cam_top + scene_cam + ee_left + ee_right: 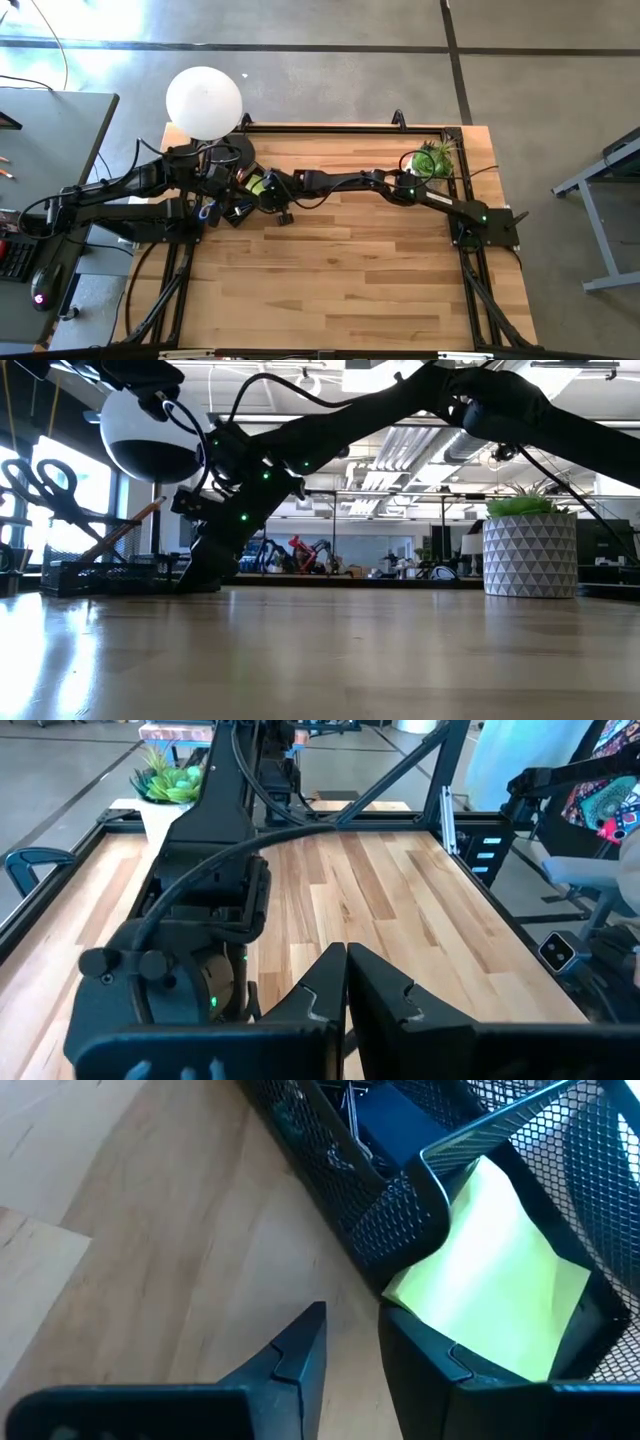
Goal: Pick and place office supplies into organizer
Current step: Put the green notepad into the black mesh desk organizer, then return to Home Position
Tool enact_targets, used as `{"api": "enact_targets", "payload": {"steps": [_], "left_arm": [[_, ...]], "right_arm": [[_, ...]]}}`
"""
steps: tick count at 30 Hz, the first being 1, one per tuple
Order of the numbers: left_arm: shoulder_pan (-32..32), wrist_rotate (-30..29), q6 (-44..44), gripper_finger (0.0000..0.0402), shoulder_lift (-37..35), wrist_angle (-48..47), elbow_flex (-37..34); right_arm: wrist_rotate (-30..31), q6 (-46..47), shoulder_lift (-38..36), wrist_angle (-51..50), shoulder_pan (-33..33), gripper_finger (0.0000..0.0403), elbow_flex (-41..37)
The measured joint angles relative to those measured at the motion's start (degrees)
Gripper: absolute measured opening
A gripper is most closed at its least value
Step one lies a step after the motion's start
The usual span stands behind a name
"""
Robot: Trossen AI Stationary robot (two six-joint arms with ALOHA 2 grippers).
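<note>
The right pincer (350, 1345) hangs over the near wall of the black mesh organizer (400, 1210), its fingers partly parted, one finger outside the wall over the table (150, 1230) and the other over the yellow sticky-note pad (490, 1280). I cannot tell whether that finger presses the pad or only covers its edge, nor whether the pad is gripped.

The pad sits inside the organizer, in the compartment just behind the mesh wall, lying tilted with one corner jutting out under the wall's end. Being nearly square, it has no clear long axis; its face is turned up toward the wrist camera, and the jutting corner points out of the organizer toward the table.

My concern is that corner: if the pincer pulls away while a finger drags on the paper, the pad may slide out. A finger could also catch the mesh and shift the whole organizer.

The left pincer (345, 990) waits high above the organizer with its fingers shut on nothing, close enough to the right arm that a careless retreat might brush it.
</note>
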Motion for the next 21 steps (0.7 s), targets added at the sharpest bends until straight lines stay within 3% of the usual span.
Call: {"api": "enact_targets", "payload": {"steps": [5,10,17,21], "left_arm": [[0.0,0.0,0.0,0.0003,0.0,-0.3,-0.1],[0.0,-0.6,-1.1,0.0003,0.0,1.7,-1.8],[0.0,-1.4,-3.1,0.0003,-1.5,3.7,-1.9],[0.0,-1.1,-3.2,0.0003,-2.7,3.7,-1.9]], "right_arm": [[-0.3,0.2,-0.1,-1.5,0.0,0.0087,0.6],[-1.6,2.2,-3.1,-12.0,0.2,0.0068,5.7],[-5.8,8.5,-11.2,-26.6,-2.7,0.0011,2.6],[-8.7,11.7,-13.3,-31.6,-4.2,0.0006,2.7]]}}
